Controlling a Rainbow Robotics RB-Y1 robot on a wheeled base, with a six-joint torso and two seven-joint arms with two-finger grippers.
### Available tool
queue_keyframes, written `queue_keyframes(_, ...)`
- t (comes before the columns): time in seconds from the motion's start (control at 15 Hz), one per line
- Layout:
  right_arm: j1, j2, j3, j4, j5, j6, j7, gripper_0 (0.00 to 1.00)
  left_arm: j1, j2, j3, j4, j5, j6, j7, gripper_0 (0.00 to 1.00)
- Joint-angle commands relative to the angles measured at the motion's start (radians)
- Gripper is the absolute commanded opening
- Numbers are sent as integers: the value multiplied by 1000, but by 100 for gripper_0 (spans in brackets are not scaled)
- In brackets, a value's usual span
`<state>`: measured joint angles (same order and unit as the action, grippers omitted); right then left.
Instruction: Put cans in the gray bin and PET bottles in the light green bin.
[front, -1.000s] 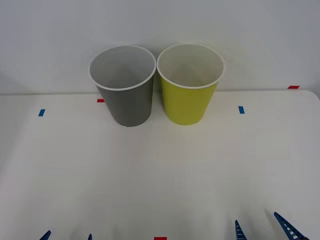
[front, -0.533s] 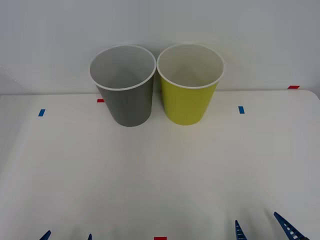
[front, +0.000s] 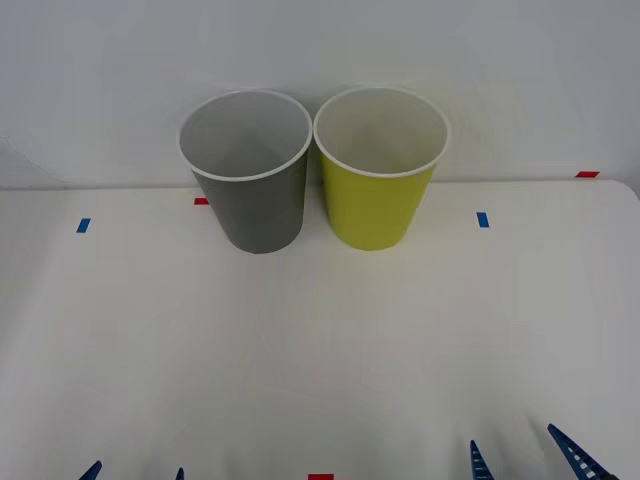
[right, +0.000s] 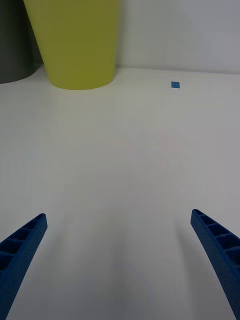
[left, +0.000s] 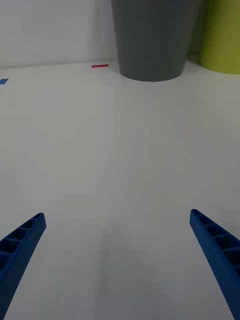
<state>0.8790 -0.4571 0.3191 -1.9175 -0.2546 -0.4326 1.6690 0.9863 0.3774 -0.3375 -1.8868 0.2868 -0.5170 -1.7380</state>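
Nothing's moved in the last sec: gray bin (front: 246, 170) & light green bin (front: 380, 165) upright, touching. Left gripper (left: 117, 265), right gripper (right: 120, 265) parked at near bench (front: 320, 350) edge, jaws released. You've no can to grab.

This looks like a robot test bench in a lab rather than a home or shop. A plain white table (front: 320, 340) fills the lower two thirds of the front view, pushed against a bare white wall (front: 320, 50) across the top. Small blue tape marks (front: 83, 225) sit at the left and right of the frame, and red tape marks (front: 320, 477) at the bottom centre and far right edge, as position markers for a staged setup.
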Motion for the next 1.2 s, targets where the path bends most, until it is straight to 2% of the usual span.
queue_keyframes(0.07,0,0,0,0,0,0,0,100,0,0,0,0,0,0,0,100)
queue_keyframes(1.2,0,0,0,0,0,0,0,100,0,0,0,0,0,0,0,100)
